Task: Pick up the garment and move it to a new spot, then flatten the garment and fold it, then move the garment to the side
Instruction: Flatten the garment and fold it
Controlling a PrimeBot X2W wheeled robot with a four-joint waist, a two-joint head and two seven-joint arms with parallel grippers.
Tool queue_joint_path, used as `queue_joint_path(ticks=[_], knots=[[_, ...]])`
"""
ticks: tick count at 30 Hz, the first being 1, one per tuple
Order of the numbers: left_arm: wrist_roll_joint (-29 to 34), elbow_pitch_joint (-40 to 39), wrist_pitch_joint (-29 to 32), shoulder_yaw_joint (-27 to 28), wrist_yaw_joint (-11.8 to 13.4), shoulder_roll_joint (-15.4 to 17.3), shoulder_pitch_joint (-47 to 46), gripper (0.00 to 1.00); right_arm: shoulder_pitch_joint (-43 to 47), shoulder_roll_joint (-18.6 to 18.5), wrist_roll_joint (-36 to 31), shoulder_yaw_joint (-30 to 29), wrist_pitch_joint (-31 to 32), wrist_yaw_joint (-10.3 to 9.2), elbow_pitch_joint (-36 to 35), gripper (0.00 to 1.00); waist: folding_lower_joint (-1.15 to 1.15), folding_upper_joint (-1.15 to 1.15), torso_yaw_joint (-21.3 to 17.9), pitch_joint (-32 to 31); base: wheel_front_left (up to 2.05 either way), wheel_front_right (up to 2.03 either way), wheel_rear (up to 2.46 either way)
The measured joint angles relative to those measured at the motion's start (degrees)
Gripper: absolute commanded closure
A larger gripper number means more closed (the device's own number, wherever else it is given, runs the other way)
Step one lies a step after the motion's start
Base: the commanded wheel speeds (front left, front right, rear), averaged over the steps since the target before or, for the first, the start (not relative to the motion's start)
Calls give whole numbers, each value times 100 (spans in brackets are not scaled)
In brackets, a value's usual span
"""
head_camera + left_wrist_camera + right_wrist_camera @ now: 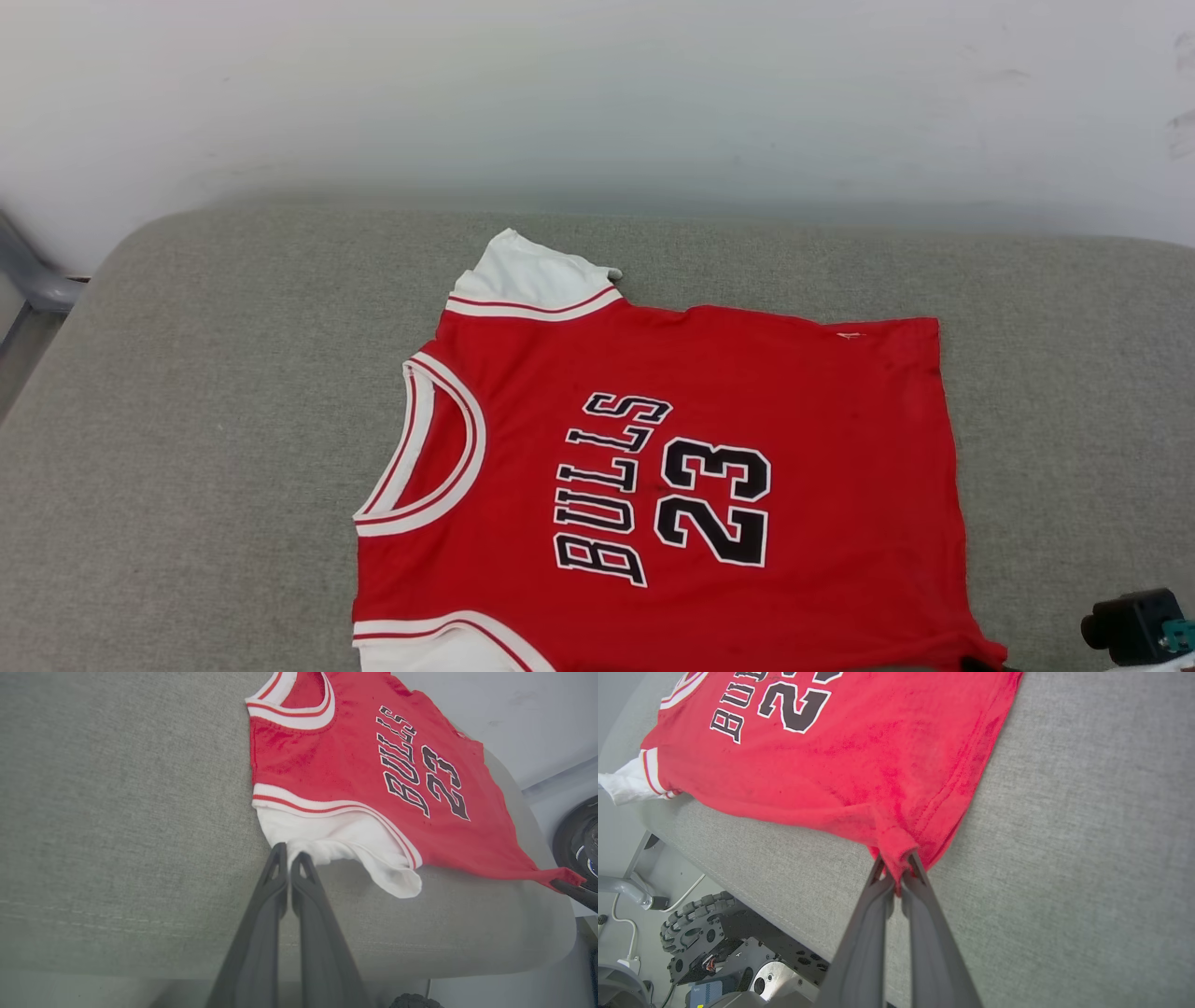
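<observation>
The left gripper (289, 855) is shut tight, and its two dark tips seem to pinch the edge of the near white sleeve (345, 844). The right gripper (899, 865) is shut tight too, and it clearly holds the near bottom corner (896, 847) of the red cloth. So both hands have the garment (709, 373) by the side closest to the robot. From the hands, the garment spreads away, forward across the grey cushion (187, 420). It lies face up and mostly flat. Its long way runs from side to side: the neck hole points to the robot's left and the bottom edge points to the robot's right. Each hand is close to its own end, so neither one has to reach across. I think the next move is to lift this near edge with both hands together, keeping the cloth stretched between them.
</observation>
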Motion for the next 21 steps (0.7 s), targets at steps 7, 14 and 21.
queue_joint_path(ticks=[7, 14, 21], knots=[[319, 15, 82, 157, -46, 229, -710, 100, -174, 160, -47, -170, 67, 0, -56, 100, 0, 0, -109, 136, 0, 0, 0], [524, 136, 423, 286, -207, 490, -1608, 100, -520, 227, -57, -208, 137, 0, -131, 100, 1, 0, -240, 421, 0, 0, 0], [759, 613, 1026, 234, -578, 493, -2985, 100, -1240, 185, -47, -194, 328, 0, -175, 100, 1, 0, -407, 980, 0, 0, 0]])
